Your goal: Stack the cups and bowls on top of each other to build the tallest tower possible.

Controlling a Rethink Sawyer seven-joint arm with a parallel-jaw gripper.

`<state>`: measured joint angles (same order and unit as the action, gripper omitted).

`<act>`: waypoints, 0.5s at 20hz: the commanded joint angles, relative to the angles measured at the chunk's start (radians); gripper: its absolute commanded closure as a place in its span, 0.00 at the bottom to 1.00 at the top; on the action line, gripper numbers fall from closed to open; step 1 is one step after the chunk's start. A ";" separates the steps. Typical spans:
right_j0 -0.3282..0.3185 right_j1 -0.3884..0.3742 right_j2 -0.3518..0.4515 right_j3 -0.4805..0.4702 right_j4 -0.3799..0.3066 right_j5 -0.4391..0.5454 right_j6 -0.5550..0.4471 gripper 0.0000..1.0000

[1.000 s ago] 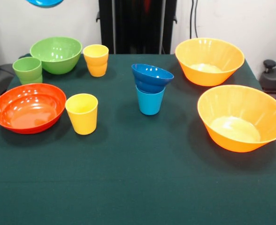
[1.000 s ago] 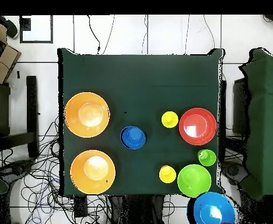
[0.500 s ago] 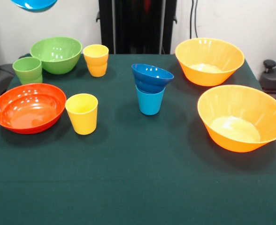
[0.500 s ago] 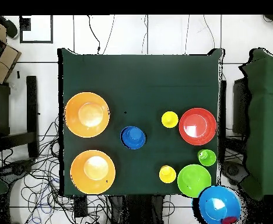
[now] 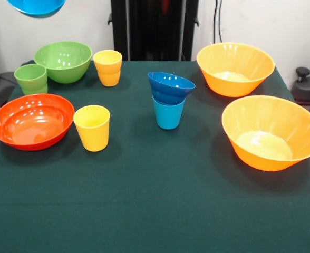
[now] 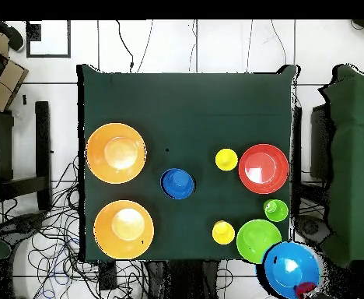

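Note:
A small dark blue bowl [image 5: 170, 87] sits tilted on a light blue cup [image 5: 168, 115] at mid table; from overhead this short tower [image 6: 177, 183] shows as one blue disc. A medium light blue bowl [image 5: 36, 6] hangs in the air beyond the table's far left corner, above the green bowl [image 5: 63, 60]. In the overhead view the light blue bowl [image 6: 292, 269] has a red piece of my gripper [image 6: 304, 290] at its rim. Two yellow cups [image 5: 92, 127] [image 5: 108, 67], a green cup [image 5: 31, 78] and a red-orange bowl [image 5: 32, 120] stand on the left.
Two large orange bowls [image 5: 235, 68] [image 5: 271, 132] stand on the right side of the green tablecloth [image 5: 155, 200]. The black pedestal [image 5: 154, 29] rises behind the far edge. Cables lie on the floor around the table [image 6: 53, 257].
The light blue bowl in the air has drifted left and slightly down in the front view, showing more of itself. Everything on the table has stayed put.

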<state>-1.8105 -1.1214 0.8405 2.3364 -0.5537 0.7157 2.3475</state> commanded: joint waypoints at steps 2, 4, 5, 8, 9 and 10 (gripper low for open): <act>0.095 0.078 -0.003 -0.057 -0.100 -0.029 -0.149 1.00; 0.103 0.093 -0.012 -0.062 -0.111 -0.047 -0.134 1.00; 0.107 0.097 -0.016 -0.062 -0.118 -0.055 -0.127 1.00; 0.128 0.108 -0.025 -0.072 -0.127 -0.069 -0.103 1.00; 0.131 0.107 -0.024 -0.071 -0.128 -0.073 -0.099 1.00; 0.133 0.106 -0.026 -0.069 -0.128 -0.078 -0.094 1.00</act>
<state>-1.7592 -1.0716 0.8359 2.3050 -0.5987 0.7159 2.3475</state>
